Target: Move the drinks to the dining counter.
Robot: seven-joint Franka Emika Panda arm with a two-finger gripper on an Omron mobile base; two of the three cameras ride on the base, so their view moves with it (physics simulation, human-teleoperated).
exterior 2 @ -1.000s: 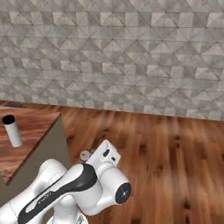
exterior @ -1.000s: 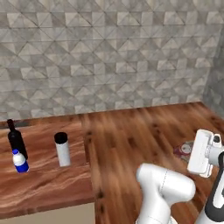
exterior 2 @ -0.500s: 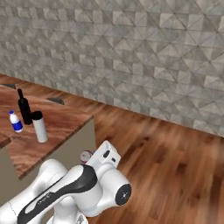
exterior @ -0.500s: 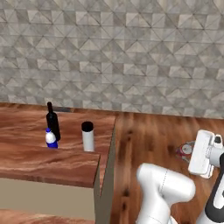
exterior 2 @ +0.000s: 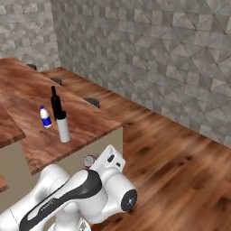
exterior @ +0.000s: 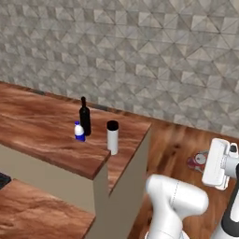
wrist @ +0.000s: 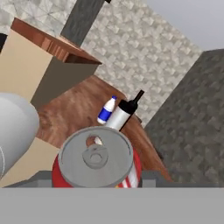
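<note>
hand: seen at (exterior: 201,161) in the left base view, pinched on the red can; fingertips are hidden behind the can in the hand view
red can: (wrist: 96,159) held upright in the hand, silver top with pull tab is shown; seen off the surface, over the wood floor (exterior 2: 180,162), to the right of the island
surface: (exterior: 42,135) long reddish-brown wood-grain top of the beige island; three drinks are carried near its right end
black bottle: (exterior: 84,116) slim, upright, farthest of the three
blue-and-white bottle: (exterior: 79,131) small, blue cap, upright, just left of the black bottle, touching or nearly so
grey cylinder: (exterior: 112,137) tall, pale, black cap, upright, just right of the black bottle, near the surface's near edge
wall: (exterior: 140,51) grey patterned tile, behind the surface
</note>
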